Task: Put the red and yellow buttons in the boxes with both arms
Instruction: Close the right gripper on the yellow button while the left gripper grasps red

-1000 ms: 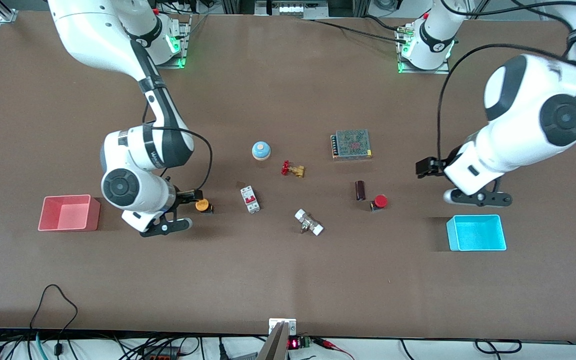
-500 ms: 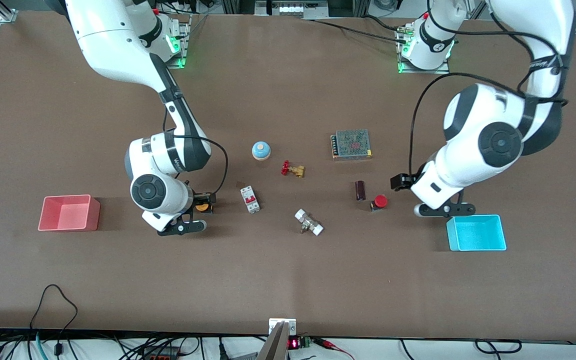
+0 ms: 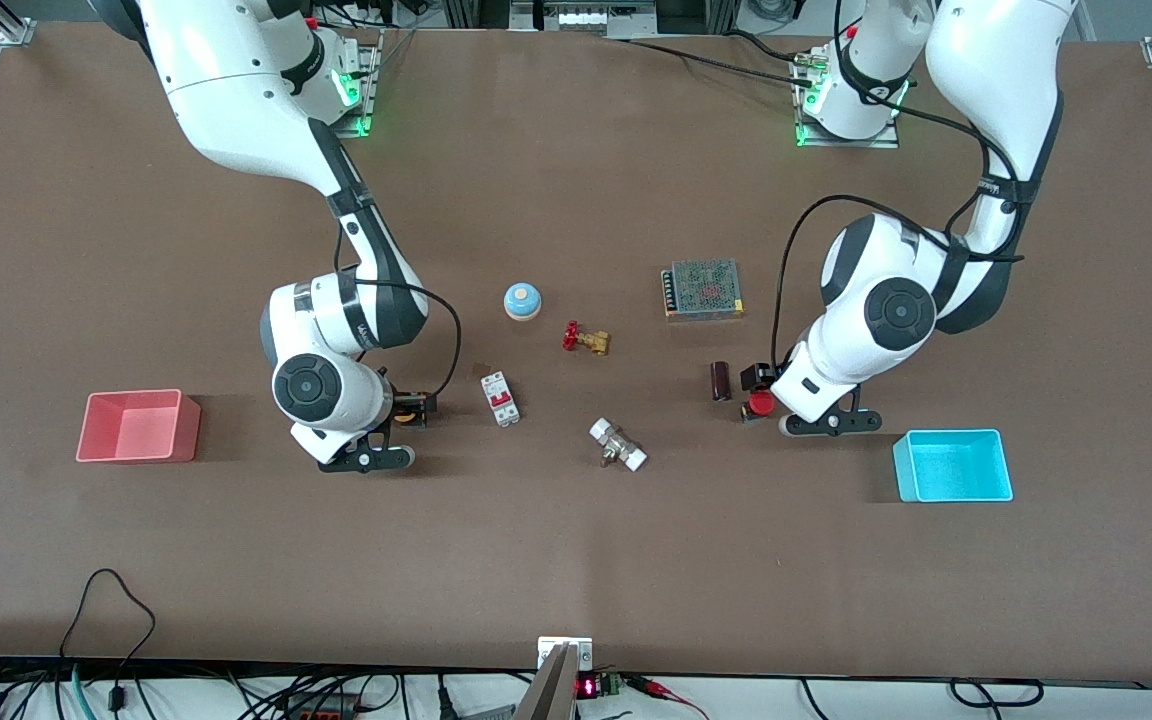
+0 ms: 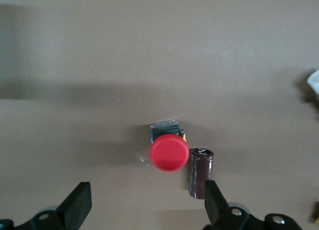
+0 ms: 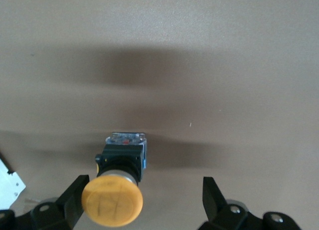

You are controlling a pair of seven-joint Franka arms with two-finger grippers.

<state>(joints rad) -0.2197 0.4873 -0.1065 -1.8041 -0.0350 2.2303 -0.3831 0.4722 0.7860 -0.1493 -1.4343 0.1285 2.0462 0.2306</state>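
Observation:
The yellow button (image 3: 403, 416) stands upright on the table, its cap largely covered by the right arm's hand. My right gripper (image 3: 368, 456) hovers low over it, open; in the right wrist view the yellow button (image 5: 113, 202) sits close to one finger, and the right gripper (image 5: 145, 192) holds nothing. The red button (image 3: 759, 403) stands beside a dark cylinder (image 3: 721, 380). My left gripper (image 3: 826, 420) is open above it. In the left wrist view the red button (image 4: 169, 152) lies just ahead of the left gripper (image 4: 146, 190). The pink box (image 3: 186, 425) and the cyan box (image 3: 902, 470) stand at the table's two ends.
Between the buttons lie a red-and-white breaker (image 3: 500, 398), a white-ended fitting (image 3: 618, 445), a red-handled brass valve (image 3: 584, 339), a blue dome (image 3: 522, 300) and a mesh-topped metal unit (image 3: 703, 288). The dark cylinder (image 4: 200, 172) is well below the left fingers.
The left arm came down towards the red button. The right hand slid over the yellow button, covering most of its cap. Both grippers stayed open.

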